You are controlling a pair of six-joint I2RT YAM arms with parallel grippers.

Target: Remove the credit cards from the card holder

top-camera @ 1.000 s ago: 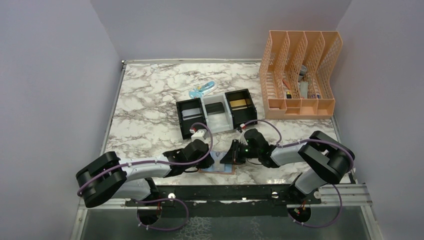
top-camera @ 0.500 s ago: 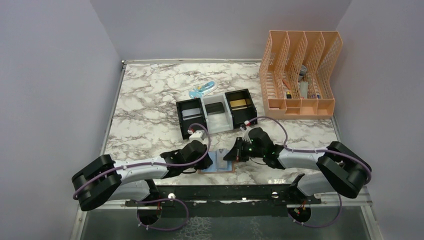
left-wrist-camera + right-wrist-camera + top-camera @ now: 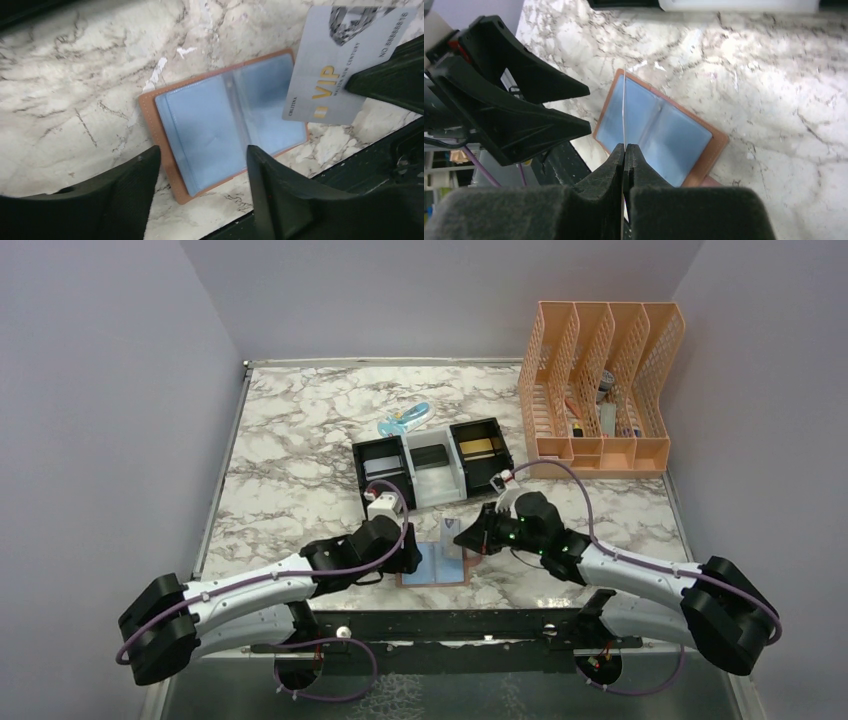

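Tan leather card holder (image 3: 434, 566) open flat, blue pockets up, at worktop's (image 3: 300, 440) 6 o'clock edge, silver-grey VIP credit card (image 3: 340, 65) airborne at its 1 o'clock

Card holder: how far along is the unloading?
Done: a silvery card, a dark card and a gold-orange card lie one per compartment in the black-and-white three-compartment tray. In hand: the right hand pinches a silvery grey VIP card clear of the open tan leather card holder; the left hand is open over it. Left: set that card down; the holder's visible pale blue pockets look empty.
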